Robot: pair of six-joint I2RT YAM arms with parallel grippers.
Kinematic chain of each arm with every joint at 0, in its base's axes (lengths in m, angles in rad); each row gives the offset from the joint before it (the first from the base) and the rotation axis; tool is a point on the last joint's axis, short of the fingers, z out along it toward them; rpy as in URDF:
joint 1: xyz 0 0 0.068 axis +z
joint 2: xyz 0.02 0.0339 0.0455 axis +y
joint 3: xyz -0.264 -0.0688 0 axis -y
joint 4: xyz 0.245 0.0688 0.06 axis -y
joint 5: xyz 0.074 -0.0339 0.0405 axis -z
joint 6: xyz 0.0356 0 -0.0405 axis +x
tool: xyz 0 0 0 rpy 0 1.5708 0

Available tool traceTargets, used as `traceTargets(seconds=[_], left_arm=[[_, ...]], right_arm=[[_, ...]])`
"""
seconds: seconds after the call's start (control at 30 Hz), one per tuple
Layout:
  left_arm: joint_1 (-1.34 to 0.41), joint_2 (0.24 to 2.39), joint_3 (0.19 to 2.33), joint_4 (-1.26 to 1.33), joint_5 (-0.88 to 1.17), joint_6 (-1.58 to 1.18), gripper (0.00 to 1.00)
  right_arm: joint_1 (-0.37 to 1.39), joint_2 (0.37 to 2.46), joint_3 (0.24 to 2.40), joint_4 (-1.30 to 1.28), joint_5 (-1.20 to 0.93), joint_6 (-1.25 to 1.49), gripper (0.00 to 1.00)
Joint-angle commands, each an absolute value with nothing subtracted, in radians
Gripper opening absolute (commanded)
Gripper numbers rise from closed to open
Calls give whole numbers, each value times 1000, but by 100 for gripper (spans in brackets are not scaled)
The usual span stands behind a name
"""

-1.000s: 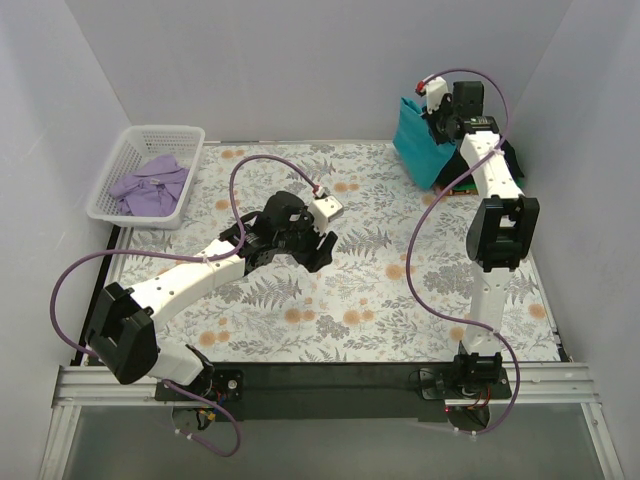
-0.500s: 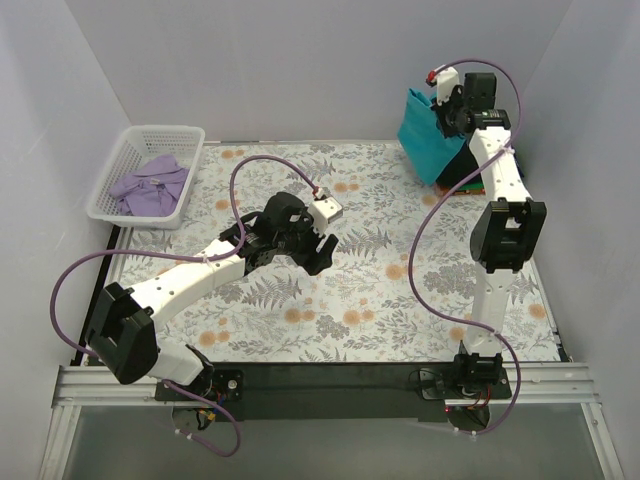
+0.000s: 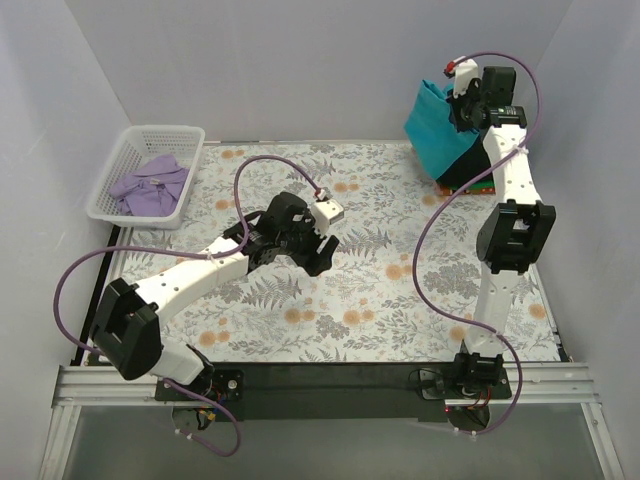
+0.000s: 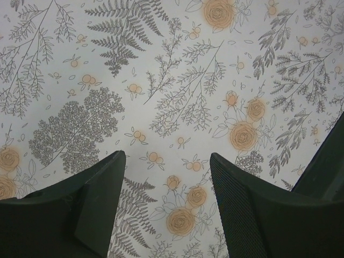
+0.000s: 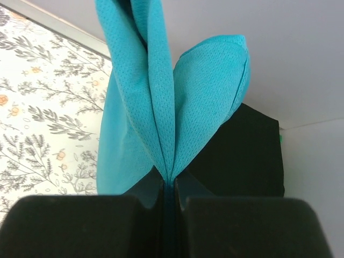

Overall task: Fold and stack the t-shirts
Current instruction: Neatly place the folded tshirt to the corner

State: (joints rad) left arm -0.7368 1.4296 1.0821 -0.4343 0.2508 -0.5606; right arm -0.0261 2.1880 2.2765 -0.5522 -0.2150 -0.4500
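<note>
My right gripper (image 5: 169,189) was clamped on teal t-shirt (image 5: 161,91), cloth pinched between fingers, held raised at far right corner above black t-shirt (image 5: 244,150). My left gripper (image 4: 165,177) hung over floral table cloth (image 4: 177,80), jaws spread. In white basket (image 3: 165,133) lay lavender t-shirt (image 3: 150,184).

Bright, even light; soft shadows.

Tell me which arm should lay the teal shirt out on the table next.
Right, probably. The right gripper is shut on the teal shirt, holding it lifted above the black shirt at the far right corner. The left gripper is open and empty over the middle of the tablecloth.
</note>
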Motion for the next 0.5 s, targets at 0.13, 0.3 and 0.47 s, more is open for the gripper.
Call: traceTargets(seconds=[0.13, 0.3, 0.47], left_arm=[[-733, 1447, 1141, -469, 258, -558, 63], [-733, 1466, 1158, -494, 259, -558, 63], [-733, 1466, 1164, -511, 256, -558, 65]], right_arm=[[-83, 2177, 2327, -517, -250, -452, 1], [-115, 2220, 2324, -496, -245, -483, 1], [-144, 2259, 2310, -460, -241, -531, 1]])
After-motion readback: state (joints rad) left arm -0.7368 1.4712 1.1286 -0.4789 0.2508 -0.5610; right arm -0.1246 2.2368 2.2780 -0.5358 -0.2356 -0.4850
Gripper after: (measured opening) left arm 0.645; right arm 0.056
